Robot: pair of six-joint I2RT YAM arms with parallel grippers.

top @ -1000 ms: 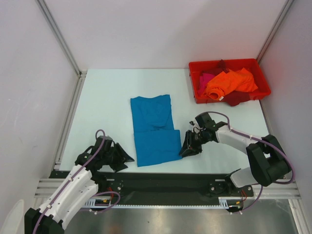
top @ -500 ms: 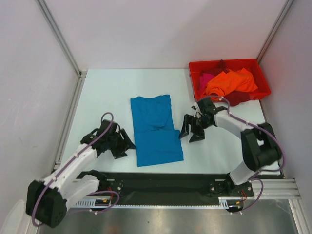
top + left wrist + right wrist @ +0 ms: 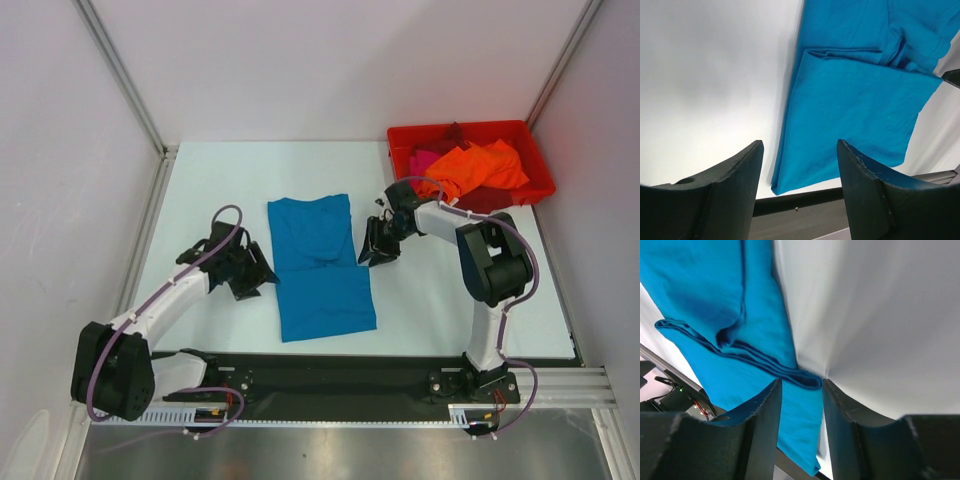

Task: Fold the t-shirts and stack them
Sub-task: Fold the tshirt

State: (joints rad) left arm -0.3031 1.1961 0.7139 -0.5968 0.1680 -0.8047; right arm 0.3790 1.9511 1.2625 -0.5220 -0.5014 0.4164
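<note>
Tabletop (image 3: 220, 180) white, pale walls (image 3: 300, 70), teal t-shirt (image 3: 315, 265) flat betw. left hand (image 3: 258, 282) & right hand (image 3: 372, 254), left open, empty, right closing on shirt's edge.

We see a pale desk (image 3: 200, 190) enclosed by plain white panels (image 3: 330, 70). At its two o'clock corner sits a rigid red plastic bin (image 3: 500, 125). Aluminium posts rise at eleven o'clock (image 3: 120, 70) and one o'clock (image 3: 565, 65). A black rail (image 3: 330, 372) runs along the six o'clock edge.
</note>
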